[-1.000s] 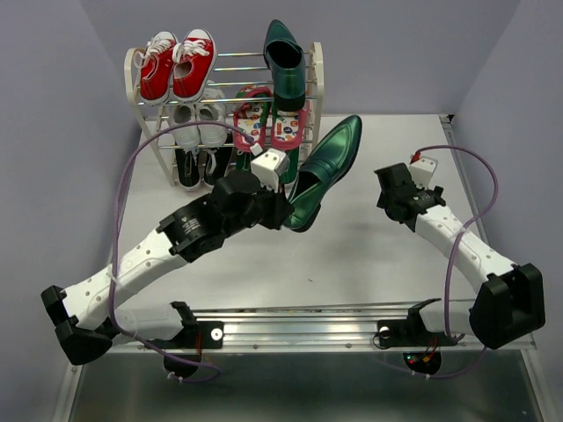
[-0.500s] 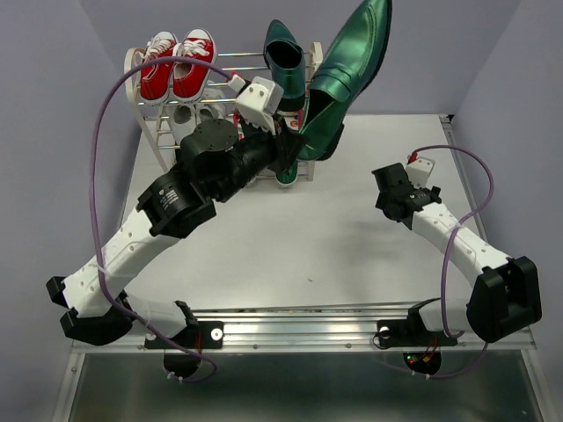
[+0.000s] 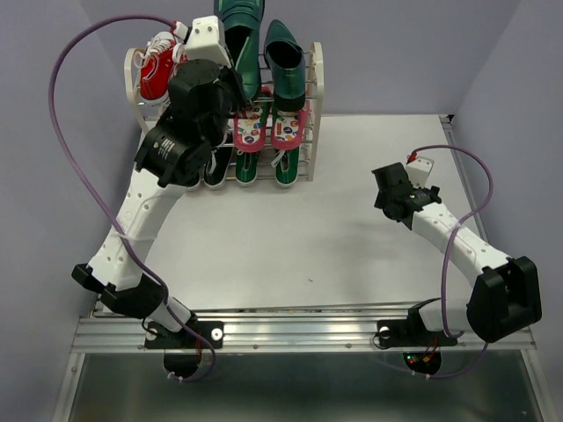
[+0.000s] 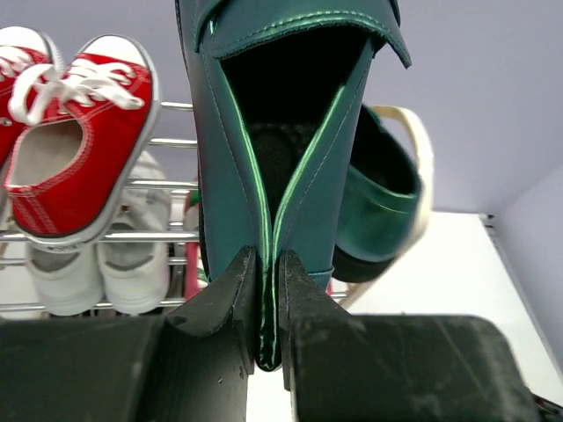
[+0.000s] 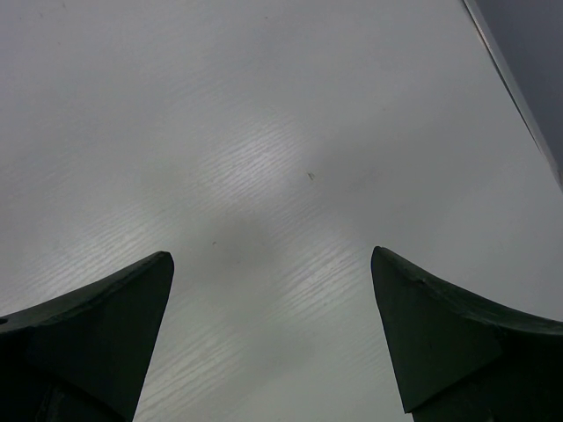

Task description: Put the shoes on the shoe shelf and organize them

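Left gripper: the left gripper [image 4: 266,264] has its fingers nearly closed, pinching the thin back wall of a dark teal glossy high-heeled shoe [image 4: 224,158].
Held shoe: it is up at the top tier of the small shoe shelf with cream side frames and thin silver rods [image 3: 315,88], toe pointing toward the back wall. Whether it touches the rods cannot be told.
Slot: the held shoe lies in the gap between the red canvas sneakers [image 4: 88,132] on the left and the second teal heel [image 4: 378,202], which is close beside it on the right, next to the cream frame.
Right gripper: the right gripper [image 5: 268,253] is spread wide with nothing between its fingers, low over the white table [image 5: 264,132].
Open room: bare tabletop runs from the front of the shelf to the near metal rail and across to the right arm. The shelf stands at the far left, against the back wall.
Teal heels: two, one held and one on the top tier.
Red sneakers: two, top tier, left.
Red-pink flip-flops with green straps [image 3: 268,130]: two, second tier, right.
Green canvas sneakers with white laces [image 3: 266,167]: two, lowest visible tier, right.
White sneakers [image 4: 106,264]: two, below the red pair.
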Robot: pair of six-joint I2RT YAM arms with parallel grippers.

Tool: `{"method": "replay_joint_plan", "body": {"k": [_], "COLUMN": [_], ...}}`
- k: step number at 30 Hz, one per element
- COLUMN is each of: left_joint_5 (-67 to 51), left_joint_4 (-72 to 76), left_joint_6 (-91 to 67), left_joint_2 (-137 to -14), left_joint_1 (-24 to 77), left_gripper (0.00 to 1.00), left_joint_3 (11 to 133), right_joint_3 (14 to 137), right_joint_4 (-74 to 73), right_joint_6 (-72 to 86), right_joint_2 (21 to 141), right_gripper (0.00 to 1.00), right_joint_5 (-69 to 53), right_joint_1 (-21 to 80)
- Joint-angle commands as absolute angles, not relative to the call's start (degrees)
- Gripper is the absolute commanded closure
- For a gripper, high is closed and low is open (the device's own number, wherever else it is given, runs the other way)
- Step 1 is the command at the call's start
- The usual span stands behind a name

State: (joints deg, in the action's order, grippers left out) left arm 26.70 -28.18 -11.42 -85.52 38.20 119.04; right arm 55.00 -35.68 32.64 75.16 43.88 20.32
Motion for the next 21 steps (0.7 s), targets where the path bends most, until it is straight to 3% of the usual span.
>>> {"method": "replay_joint_plan", "body": {"k": [1, 12, 21], "left_joint_5": [23.7, 17.3, 17.2], "left_joint_4": [-23.6, -27.7, -29.3], "left_joint_6": [-12.0, -19.1, -20.0], "left_joint_2": [-86.6, -94.0, -96.2], "left_joint_1": [34.3, 24.3, 23.2], "left_gripper": [1.0, 1.0, 1.0], "left_joint_3": [126.5, 130.5, 131.7], "right_joint_3": [55.2, 55.0, 54.6], "right_joint_4": [-34.0, -34.2, -34.1], "right_joint_6": [32.5, 32.3, 32.8], "right_joint_2": [75.5, 75.2, 75.4], "right_gripper": [0.0, 0.0, 0.0], "right_joint_5": [44.8, 44.6, 44.2], "right_joint_1": [20.0, 20.0, 20.0]}}
